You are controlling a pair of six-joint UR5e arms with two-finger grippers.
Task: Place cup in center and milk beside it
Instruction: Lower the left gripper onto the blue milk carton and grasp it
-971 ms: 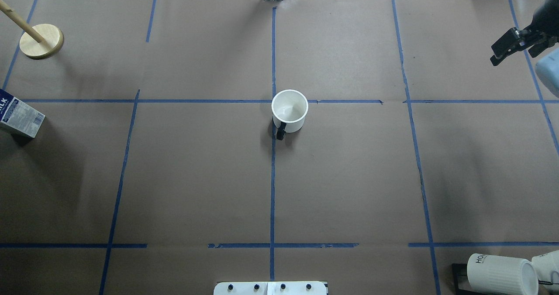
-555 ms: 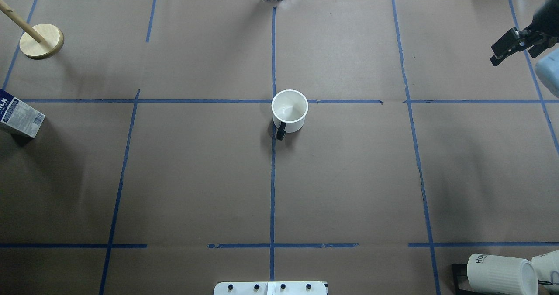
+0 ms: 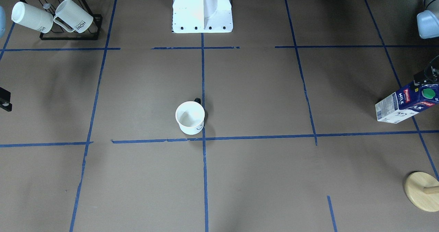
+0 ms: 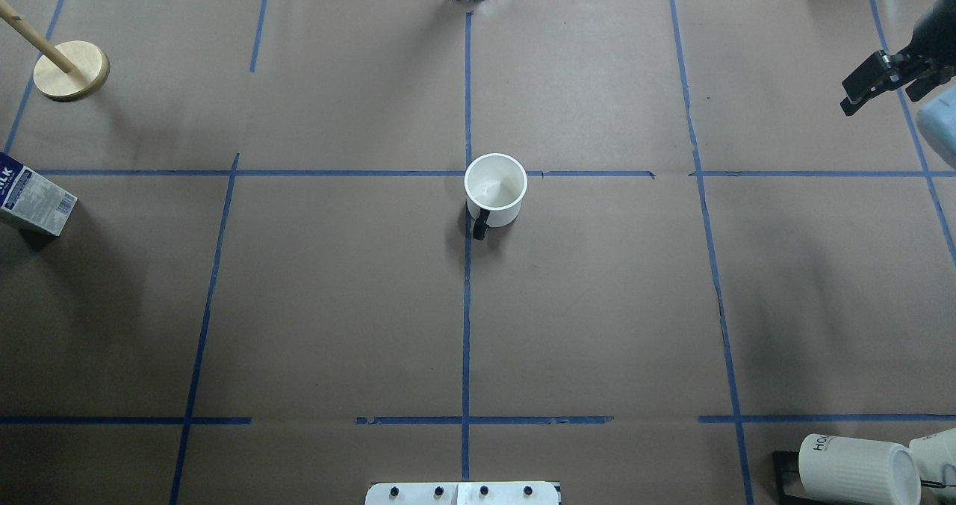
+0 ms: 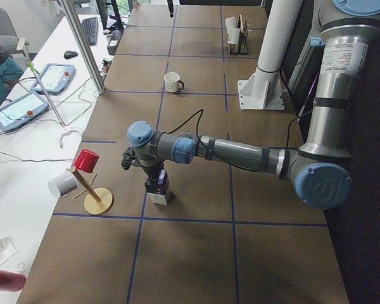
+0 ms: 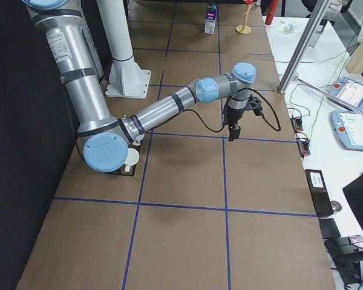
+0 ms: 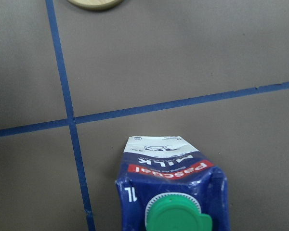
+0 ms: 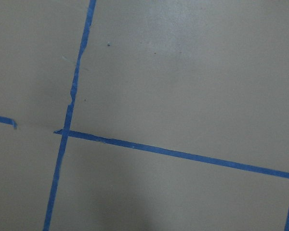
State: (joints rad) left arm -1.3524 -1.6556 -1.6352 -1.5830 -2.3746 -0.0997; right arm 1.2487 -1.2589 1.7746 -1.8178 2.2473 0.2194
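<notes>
The white cup [image 4: 495,191] with a black handle stands upright just beside the center crossing of blue tape [image 4: 468,173]; it also shows in the front view [image 3: 190,117]. The blue and white milk carton [image 4: 33,199] with a green cap stands at the table's far left, and also shows in the front view [image 3: 404,103] and the left wrist view [image 7: 173,192]. My left gripper [image 5: 153,172] hovers right over the carton's top; I cannot tell its state. My right gripper [image 4: 877,90] is open and empty, far right of the cup.
A wooden peg stand [image 4: 71,70] is at the far left back. A black rack with two ribbed "HOME" mugs [image 4: 855,468] sits at the near right corner. The robot's white base [image 3: 202,9] is at the near edge.
My right gripper has hardly moved. The cup and the milk have not moved.
</notes>
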